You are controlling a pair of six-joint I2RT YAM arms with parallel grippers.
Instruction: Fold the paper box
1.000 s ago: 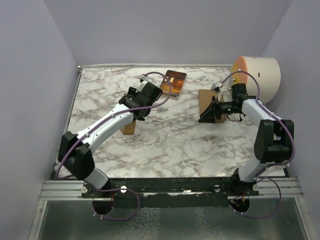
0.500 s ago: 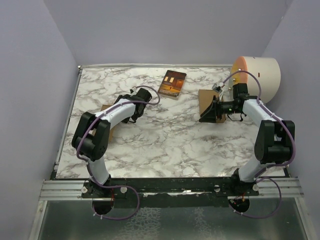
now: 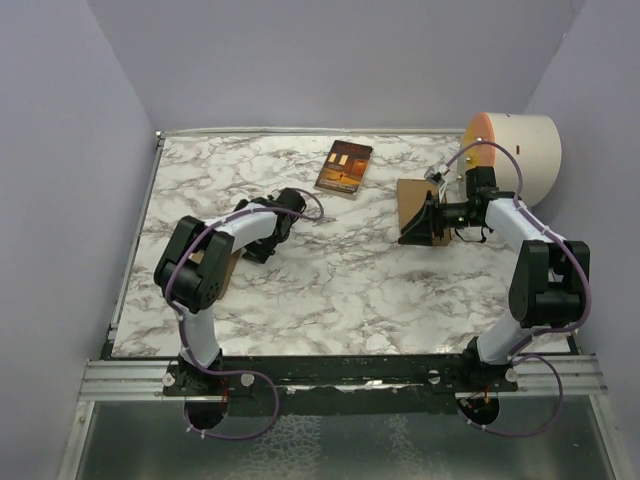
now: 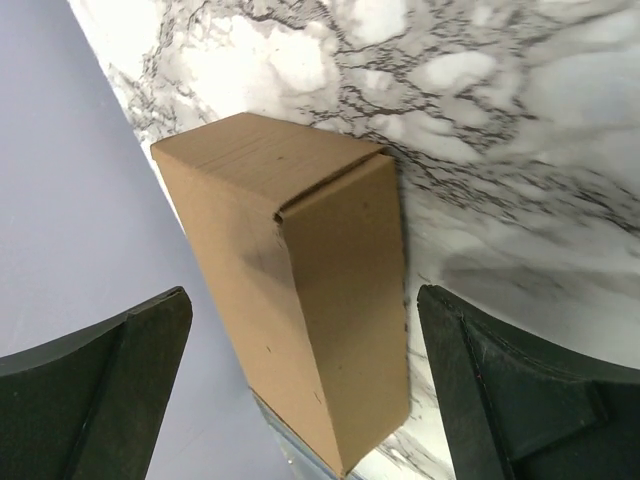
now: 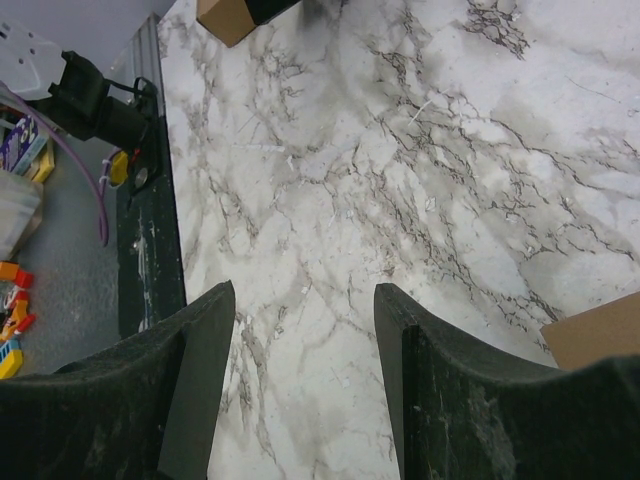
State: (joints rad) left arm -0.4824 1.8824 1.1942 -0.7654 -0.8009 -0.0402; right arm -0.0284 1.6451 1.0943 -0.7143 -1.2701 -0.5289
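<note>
The paper box (image 4: pixel 300 300) was plain matt brown cardboard, faintly fibrous, with light creases across its faces. The table (image 4: pixel 520 150) under it had a smooth, white, grey-veined marble-look top with a soft sheen. The left gripper's fingers (image 4: pixel 520 390) were smooth matt black plastic, the right gripper's fingers (image 5: pixel 460 400) looked like the same plastic but scuffed and dusted grey, and along the table's near edge ran a ribbed rail (image 3: pixel 120 378) of bare silvery metal.

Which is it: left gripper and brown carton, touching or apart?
Apart: the left wrist view shows wall and table between the carton and the left gripper's open fingers.
</note>
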